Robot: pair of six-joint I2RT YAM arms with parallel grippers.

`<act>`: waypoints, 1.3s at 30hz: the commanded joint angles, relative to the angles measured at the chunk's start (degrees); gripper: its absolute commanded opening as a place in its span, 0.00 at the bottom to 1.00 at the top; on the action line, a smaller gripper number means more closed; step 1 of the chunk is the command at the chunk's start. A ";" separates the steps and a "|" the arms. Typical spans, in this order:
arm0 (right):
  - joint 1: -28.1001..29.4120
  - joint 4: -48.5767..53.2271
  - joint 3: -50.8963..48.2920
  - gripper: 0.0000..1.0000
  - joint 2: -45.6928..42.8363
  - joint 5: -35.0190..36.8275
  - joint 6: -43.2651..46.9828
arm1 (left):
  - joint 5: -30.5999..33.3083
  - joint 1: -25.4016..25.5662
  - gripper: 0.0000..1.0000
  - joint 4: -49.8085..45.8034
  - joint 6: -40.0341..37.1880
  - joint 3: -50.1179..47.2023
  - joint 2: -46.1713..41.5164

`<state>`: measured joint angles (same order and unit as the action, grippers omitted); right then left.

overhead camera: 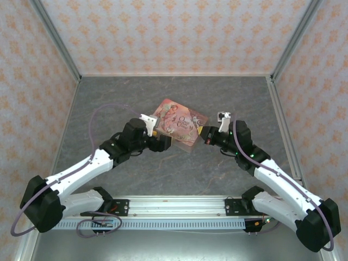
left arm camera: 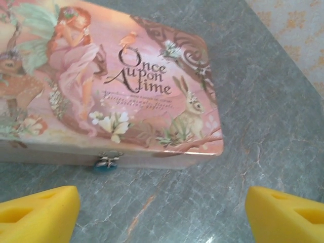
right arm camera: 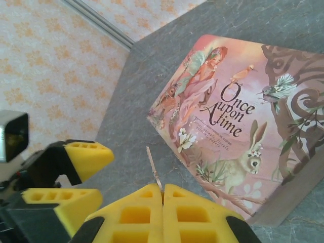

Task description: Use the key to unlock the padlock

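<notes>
**Top external view.** The pink illustrated tin [overhead camera: 179, 125] lies turned at an angle near the middle of the table [overhead camera: 163, 179], between the two arms. The left gripper [overhead camera: 164, 142] is just beside the tin's near-left wall. The right gripper [overhead camera: 205, 135] is just beside its right corner. Both arms reach in from the near edge, and the left tool faces the tin's front wall. The padlock is too small to resolve here.

**Left wrist view.** The left gripper [left arm camera: 162, 217] is released: its yellow fingers [left arm camera: 38, 212] stand wide apart with nothing between them. The padlock [left arm camera: 107, 162], tiny and blue-teal, hangs at the clasp on the tin's [left arm camera: 126, 86] front wall, low against the table. It lies ahead of the fingers and apart from them. The spread jaws probably serve to steady the lock or the tin.

**Right wrist view.** The right gripper [right arm camera: 162, 198] is clenched on the key [right arm camera: 153, 167]. The key's thin metal blade projects forward past the pads, which leaves it free to enter a keyhole. The blade points toward the tin's [right arm camera: 238, 121] near-left corner without touching it. The left gripper [right arm camera: 76, 179] is beside it, jaws parted.
</notes>
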<state>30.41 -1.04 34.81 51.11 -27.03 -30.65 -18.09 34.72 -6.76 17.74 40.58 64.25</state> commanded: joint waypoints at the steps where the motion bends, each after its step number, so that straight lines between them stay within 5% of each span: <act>1: 0.77 -3.60 -0.71 0.00 -0.61 -0.23 -1.47 | -2.22 -0.88 0.85 4.97 0.81 -2.96 -0.31; 19: 4.22 -6.45 -5.26 0.00 -5.41 2.85 -0.15 | 1.52 -2.16 0.72 24.61 0.46 -10.34 10.44; 39: 4.20 -0.88 -8.57 0.00 -14.62 6.69 1.03 | 0.42 -2.19 0.62 35.42 -2.62 -11.45 23.82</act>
<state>34.37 -2.24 26.72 37.10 -21.58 -30.83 -18.00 33.21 24.29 16.36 29.41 86.59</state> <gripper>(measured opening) 0.048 0.628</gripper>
